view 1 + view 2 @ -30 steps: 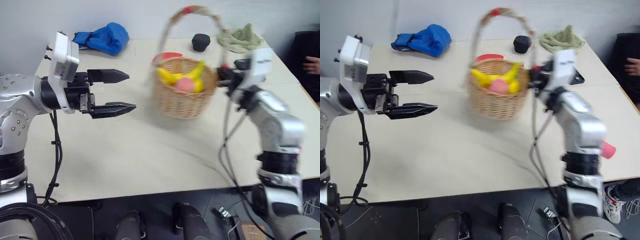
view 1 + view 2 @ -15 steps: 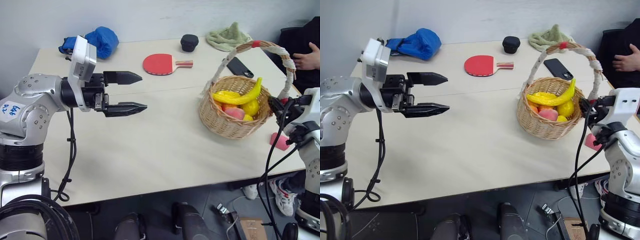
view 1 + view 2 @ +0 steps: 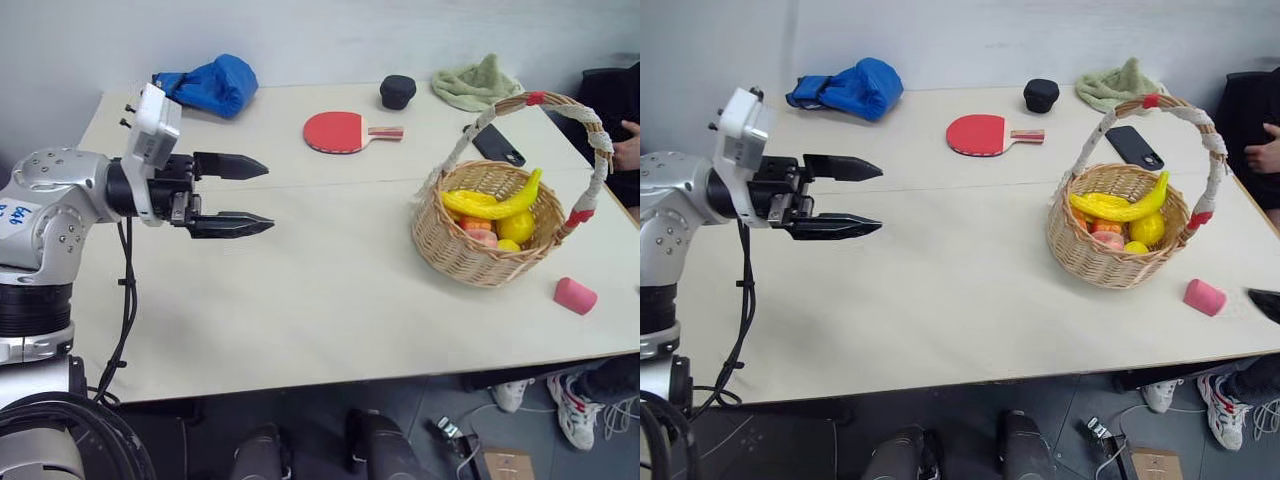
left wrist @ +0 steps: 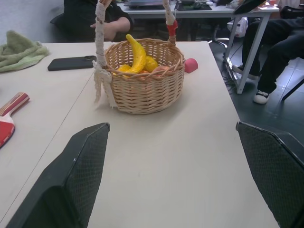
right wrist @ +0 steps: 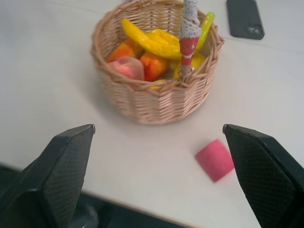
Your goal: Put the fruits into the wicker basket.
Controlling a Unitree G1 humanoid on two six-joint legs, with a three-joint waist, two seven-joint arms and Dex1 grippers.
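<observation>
The wicker basket (image 3: 470,258) stands upright on the right side of the table, its arched handle (image 3: 560,102) wrapped in white cord with red bands. Inside lie the fruits: a yellow banana (image 3: 495,203) on top, a pink peach (image 5: 127,67) and a red-orange mango (image 5: 152,64). My right gripper (image 5: 159,128) is open, drawn back from the basket at the table's near edge, with nothing between its fingers. My left gripper (image 3: 268,197) hovers open and empty over the left half of the table, pointing towards the basket from far off.
A pink cylinder block (image 3: 575,295) lies just right of the basket. Behind it are a black phone (image 3: 497,145), a red paddle (image 3: 340,131), a black object (image 3: 397,92), a green towel (image 3: 478,82) and a blue cloth (image 3: 210,82). A person's hand (image 3: 630,150) is at the right edge.
My right gripper has opened, let go of the basket and pulled back to the right. The basket now stands alone on the table. The left arm has stayed put.
</observation>
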